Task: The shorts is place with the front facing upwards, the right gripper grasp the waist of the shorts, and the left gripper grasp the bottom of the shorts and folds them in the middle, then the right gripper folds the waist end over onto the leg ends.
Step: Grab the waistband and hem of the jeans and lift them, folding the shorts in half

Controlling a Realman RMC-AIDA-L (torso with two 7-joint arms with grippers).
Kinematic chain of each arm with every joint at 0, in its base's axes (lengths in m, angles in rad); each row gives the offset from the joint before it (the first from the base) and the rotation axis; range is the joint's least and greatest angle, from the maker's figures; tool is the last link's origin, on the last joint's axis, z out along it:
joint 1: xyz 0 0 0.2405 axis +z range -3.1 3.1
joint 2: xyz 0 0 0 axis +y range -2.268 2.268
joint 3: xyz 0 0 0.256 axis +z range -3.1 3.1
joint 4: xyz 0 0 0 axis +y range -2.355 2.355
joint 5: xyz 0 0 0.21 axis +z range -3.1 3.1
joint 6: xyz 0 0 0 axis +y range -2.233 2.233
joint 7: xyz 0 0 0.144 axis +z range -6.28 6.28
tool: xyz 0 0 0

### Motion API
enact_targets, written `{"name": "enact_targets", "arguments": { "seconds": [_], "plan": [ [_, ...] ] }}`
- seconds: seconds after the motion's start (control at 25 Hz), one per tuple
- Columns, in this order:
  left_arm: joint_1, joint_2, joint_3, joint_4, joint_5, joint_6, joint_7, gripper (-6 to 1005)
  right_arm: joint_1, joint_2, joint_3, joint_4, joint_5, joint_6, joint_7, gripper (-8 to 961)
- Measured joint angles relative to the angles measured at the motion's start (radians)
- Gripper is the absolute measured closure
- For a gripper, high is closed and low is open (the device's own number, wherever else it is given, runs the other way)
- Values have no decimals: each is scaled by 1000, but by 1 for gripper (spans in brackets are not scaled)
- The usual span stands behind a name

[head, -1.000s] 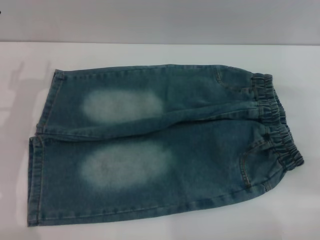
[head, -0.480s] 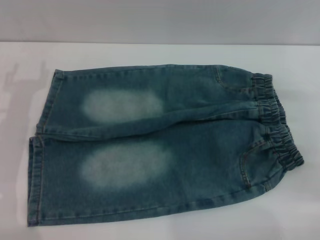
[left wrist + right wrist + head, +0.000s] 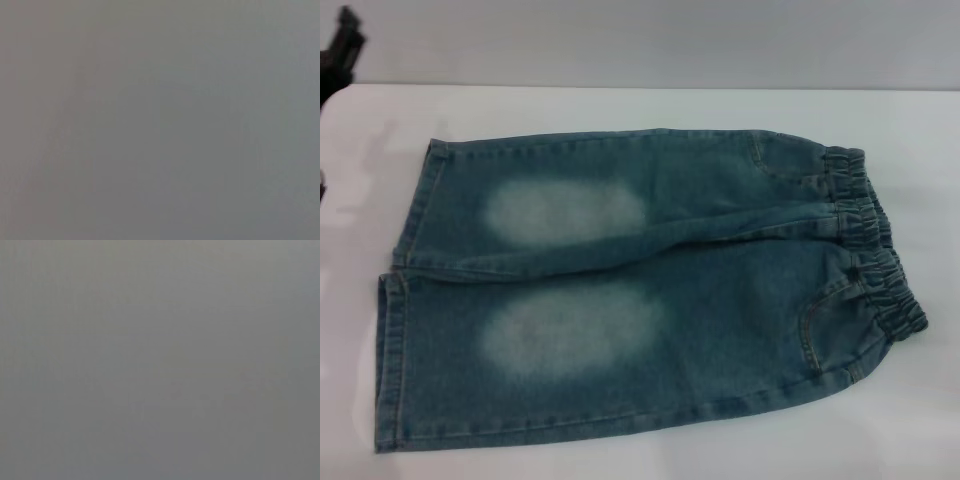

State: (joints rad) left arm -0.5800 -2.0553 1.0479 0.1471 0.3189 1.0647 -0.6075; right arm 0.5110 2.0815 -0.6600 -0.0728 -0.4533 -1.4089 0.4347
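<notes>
The shorts [image 3: 650, 290] lie flat and front-up on the white table [image 3: 620, 105] in the head view. Two pale oval patches mark the legs. The gathered elastic waist [image 3: 875, 250] is on the right side. The bottom of the shorts [image 3: 390, 360], with its two stitched leg ends, is on the left. A dark part of my left gripper [image 3: 340, 50] shows at the far top-left corner, above and well clear of the upper leg hem [image 3: 418, 195]. The right gripper is out of view. Both wrist views show only plain grey.
A grey wall [image 3: 640, 40] runs behind the table's far edge. Bare white tabletop surrounds the shorts on the left, far and right sides.
The left gripper has come into view at the top-left corner. The shorts have not moved.
</notes>
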Motion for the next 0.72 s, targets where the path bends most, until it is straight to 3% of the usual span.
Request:
{"name": "enact_targets", "arguments": {
  "seconds": [0.16,0.36,0.56,0.6,0.64,0.72],
  "plan": [
    [13,19,160,106,15,-107,-92,258,-10,-1,28,12,0,4,0,403],
    [8,52,228,167,92,-151,-223,260,-22,-3,83,21,-1,28,10,402],
    [-1,104,240,252,323,-191,-503,261,-32,-7,105,19,-1,83,27,404],
    [-1,131,238,305,462,-204,-666,261,-34,-7,114,17,-1,90,28,403],
    [-1,131,238,305,462,-204,-666,261,-35,-8,124,16,-1,94,28,403],
    [-1,159,232,349,599,-192,-831,261,-36,-8,141,16,-1,101,28,402]
  ]
}}
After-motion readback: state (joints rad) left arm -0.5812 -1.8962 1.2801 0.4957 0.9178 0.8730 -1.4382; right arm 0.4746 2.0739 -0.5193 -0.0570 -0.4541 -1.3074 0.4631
